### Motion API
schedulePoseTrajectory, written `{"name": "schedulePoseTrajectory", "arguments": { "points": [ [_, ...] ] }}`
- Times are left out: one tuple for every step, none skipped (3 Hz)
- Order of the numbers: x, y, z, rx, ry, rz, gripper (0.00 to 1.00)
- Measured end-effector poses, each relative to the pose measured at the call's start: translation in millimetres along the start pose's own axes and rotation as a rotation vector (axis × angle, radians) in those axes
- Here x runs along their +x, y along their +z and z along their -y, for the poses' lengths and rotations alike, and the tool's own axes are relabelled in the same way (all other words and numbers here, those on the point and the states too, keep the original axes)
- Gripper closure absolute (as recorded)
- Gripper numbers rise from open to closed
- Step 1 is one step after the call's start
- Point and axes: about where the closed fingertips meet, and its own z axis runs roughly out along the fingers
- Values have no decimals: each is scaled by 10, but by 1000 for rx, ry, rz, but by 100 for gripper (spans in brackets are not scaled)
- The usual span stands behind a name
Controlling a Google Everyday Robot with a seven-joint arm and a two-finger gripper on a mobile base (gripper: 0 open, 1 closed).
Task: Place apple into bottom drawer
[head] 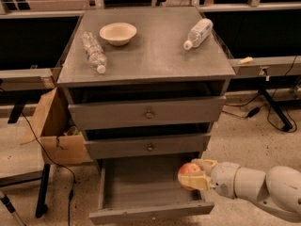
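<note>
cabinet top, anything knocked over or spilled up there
The left bottle and the right bottle both lie on their sides, either side of the upright bowl; nothing looks spilled. The hand holds the apple over the right side of the open bottom drawer.

Bowl, left bottle, right bottle on cabinet top (cardboard box beside).

One camera looks steeply down from close by at the front of the cabinet. The gripper, holding the apple, sits at lower right.
</note>
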Motion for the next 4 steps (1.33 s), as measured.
{"name": "schedulePoseTrajectory", "arguments": {
  "points": [
    [-25, -5, 16, 2, -2, 3, 100],
    [-2, -21, -26, 39, -16, 19, 100],
    [183, 294, 12, 65, -13, 44, 100],
    [536, 926, 204, 89, 55, 82, 100]
  ]
}}
